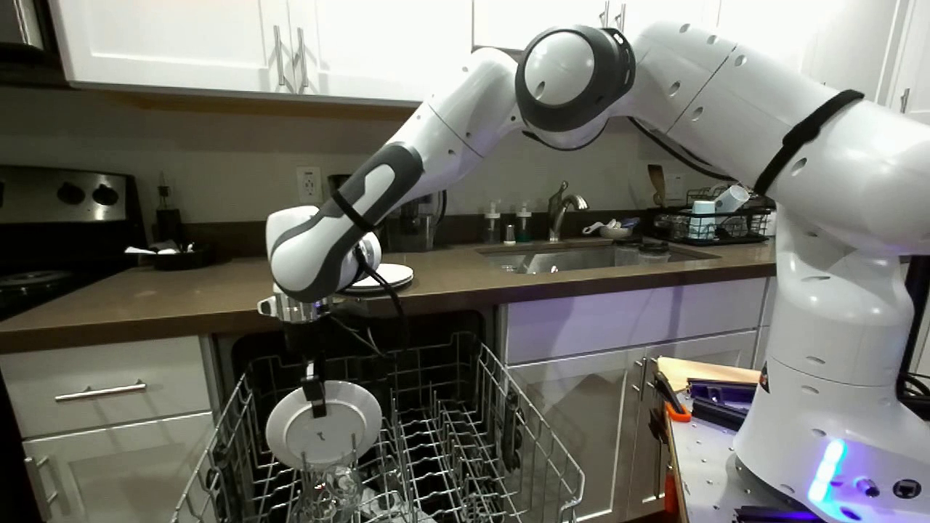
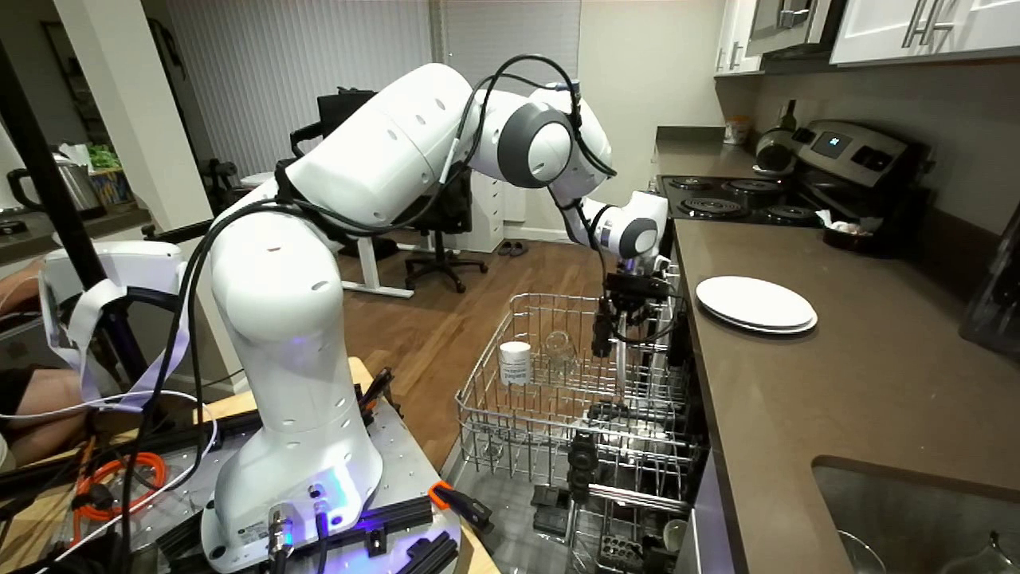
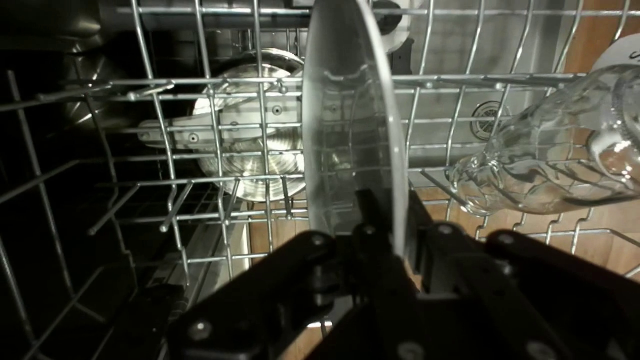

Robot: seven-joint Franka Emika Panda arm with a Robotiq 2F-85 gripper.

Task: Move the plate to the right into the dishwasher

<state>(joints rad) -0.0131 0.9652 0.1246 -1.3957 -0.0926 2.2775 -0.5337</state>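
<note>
Brown kitchen countertop (image 1: 447, 280) behind | gripper (image 3: 391, 201) pinches the white plate (image 1: 334, 428) by its upper rim, likely so the lower edge seats first | plate near-upright inside the dishwasher rack (image 1: 534, 412), presumably meant for the tines (image 3: 177, 206); resting contact unclear.

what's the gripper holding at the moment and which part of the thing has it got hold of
The gripper holds the white plate by its upper rim, pinched across both faces.

Stacked white plates (image 2: 753, 301) on a brown countertop (image 2: 837, 391), steel faucet (image 1: 561, 209) behind a sink (image 1: 581, 258), black coil stove (image 2: 753, 203)
</note>
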